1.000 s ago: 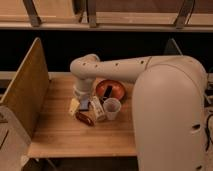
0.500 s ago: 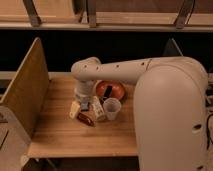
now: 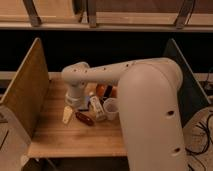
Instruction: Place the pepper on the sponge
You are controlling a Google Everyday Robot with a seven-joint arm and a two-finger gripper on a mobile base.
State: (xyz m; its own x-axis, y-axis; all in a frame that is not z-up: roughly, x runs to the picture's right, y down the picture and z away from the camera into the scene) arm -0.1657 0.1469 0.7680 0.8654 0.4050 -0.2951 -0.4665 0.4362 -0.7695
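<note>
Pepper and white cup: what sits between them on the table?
The white bottle, as the camera view shows. The pincer hangs above the table on the pepper's other side.

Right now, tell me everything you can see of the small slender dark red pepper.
The small, slender, dark red pepper is glossy and elongated, lying flat and slanted on the wooden table, in front of the white cylindrical bottle. The gripper hangs open just beside it, not holding it; contact is unclear.
</note>
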